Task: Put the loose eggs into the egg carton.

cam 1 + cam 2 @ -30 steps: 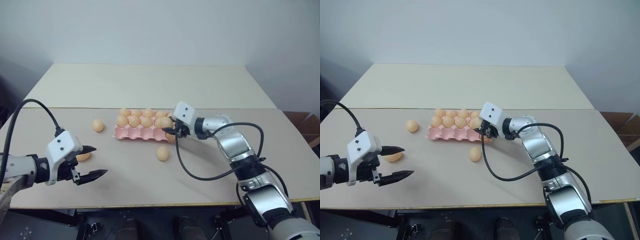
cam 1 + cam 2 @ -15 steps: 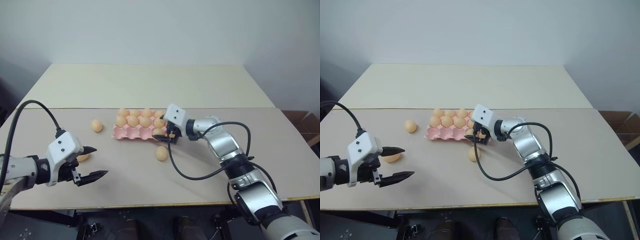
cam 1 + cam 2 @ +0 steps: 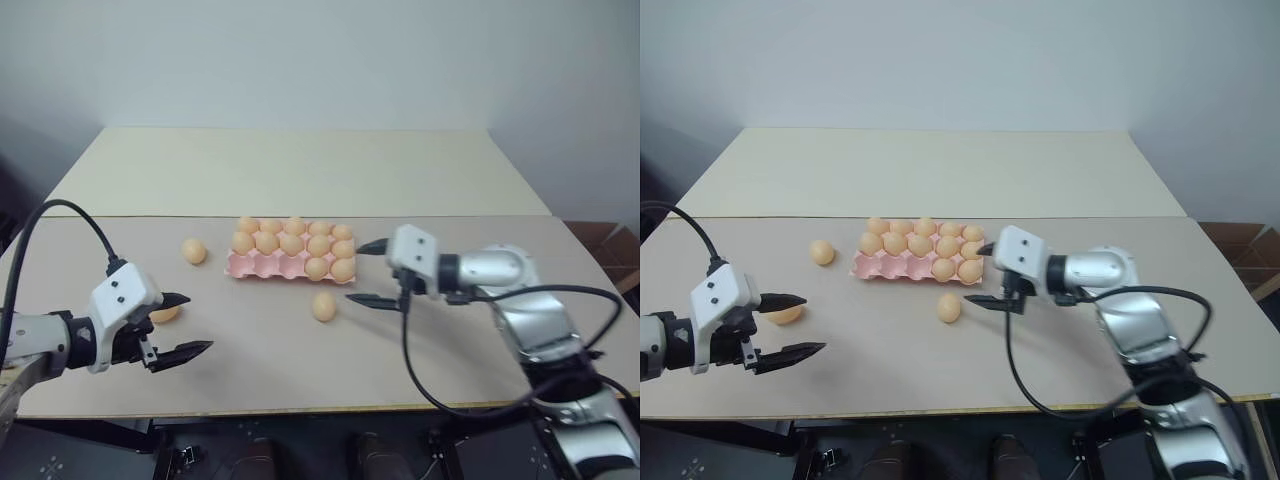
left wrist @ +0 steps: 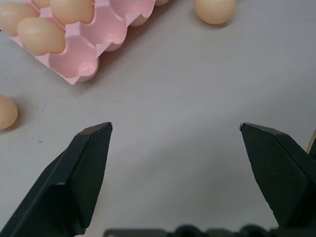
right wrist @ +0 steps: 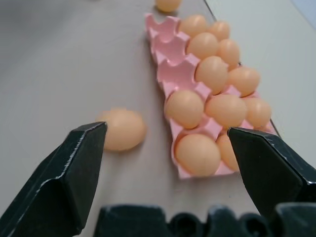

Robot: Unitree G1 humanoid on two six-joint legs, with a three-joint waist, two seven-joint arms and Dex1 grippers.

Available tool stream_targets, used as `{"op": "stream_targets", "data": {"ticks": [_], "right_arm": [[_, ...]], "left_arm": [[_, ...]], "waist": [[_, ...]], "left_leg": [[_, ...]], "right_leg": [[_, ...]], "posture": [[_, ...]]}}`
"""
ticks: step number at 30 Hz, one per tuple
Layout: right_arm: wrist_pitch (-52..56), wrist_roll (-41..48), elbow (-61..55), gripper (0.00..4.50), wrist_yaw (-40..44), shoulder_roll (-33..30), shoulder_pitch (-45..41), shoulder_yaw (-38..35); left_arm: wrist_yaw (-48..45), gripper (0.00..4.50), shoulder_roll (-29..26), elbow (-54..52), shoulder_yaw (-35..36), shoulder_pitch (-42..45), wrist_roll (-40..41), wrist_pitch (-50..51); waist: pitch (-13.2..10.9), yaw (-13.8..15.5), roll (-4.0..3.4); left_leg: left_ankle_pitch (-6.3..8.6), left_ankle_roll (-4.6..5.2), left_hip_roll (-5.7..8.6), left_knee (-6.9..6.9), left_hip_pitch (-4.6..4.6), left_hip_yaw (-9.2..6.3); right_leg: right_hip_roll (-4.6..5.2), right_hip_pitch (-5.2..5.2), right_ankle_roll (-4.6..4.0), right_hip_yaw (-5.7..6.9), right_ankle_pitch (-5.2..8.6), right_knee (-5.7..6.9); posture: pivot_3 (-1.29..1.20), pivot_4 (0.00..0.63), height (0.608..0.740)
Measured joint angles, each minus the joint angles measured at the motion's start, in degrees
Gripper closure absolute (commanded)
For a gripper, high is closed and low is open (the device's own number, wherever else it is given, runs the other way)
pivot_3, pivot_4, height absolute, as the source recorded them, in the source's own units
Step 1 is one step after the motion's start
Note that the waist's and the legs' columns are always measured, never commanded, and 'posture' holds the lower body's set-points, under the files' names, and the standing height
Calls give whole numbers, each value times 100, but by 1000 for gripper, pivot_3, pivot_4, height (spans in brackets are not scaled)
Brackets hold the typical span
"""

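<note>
So your right pincer (image 3: pixel 366 272) has just let go of an egg and pulled back out of the egg carton (image 3: pixel 262 266). A second ago it was clamped on that egg over the carton's near right corner; now its fingers stand wide with nothing between them, hanging just right of centre in the head view, a bit clear of the carton's right end. The front row now has two eggs sitting in its right-hand cups (the right wrist view shows them nicely, seated and not rocking as far as I can tell), and the three front cups to the left look bare.

That leaves three loose eggs on the tabletop (image 3: pixel 300 370). The closest egg (image 3: pixel 323 306) lies just below the carton's right end, near centre frame and right by your right pincer, so I'd guess that's the natural next grab. Another egg (image 3: pixel 194 251) sits left of the carton, apart from it. The third egg (image 3: pixel 166 314) is at lower left, partly hidden behind your left pincer (image 3: pixel 182 324), which hasn't budged and is spread wide with nothing in it.

Three eggs, three free cups, so the count works out. The carton looks like it stayed put through the release, which is good news for lining up the next drop. I'd say you're well along, with the easy pickup right there.
</note>
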State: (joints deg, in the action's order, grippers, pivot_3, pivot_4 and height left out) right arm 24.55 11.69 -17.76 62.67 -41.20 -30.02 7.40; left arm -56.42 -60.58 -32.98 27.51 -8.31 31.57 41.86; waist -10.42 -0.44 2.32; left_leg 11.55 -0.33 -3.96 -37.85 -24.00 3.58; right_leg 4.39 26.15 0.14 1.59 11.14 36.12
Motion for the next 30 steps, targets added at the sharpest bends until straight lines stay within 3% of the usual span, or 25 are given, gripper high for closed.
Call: {"op": "stream_targets", "data": {"ticks": [7,20,30], "right_arm": [[88,433,-430,20,366,-723,473,-362],[97,539,-528,20,267,-833,560,-366],[92,264,170,20,-109,265,-256,560]], "left_arm": [[-67,0,-5,20,46,-42,-17,-35],[-98,0,-5,48,46,-40,-104,-53],[-101,0,-14,129,44,72,-115,-53]], "waist": [[1,-27,1],[1,-20,2],[2,-33,4]], "left_leg": [[0,0,0,1,17,7],[1,-1,1,1,16,22],[1,-1,1,1,17,27]], "right_leg": [[-3,-5,-11,-16,6,3],[-1,-2,-9,-30,5,-1],[-4,1,-6,-38,3,3]], "posture": [[0,150,740],[0,150,740],[0,150,740]]}}
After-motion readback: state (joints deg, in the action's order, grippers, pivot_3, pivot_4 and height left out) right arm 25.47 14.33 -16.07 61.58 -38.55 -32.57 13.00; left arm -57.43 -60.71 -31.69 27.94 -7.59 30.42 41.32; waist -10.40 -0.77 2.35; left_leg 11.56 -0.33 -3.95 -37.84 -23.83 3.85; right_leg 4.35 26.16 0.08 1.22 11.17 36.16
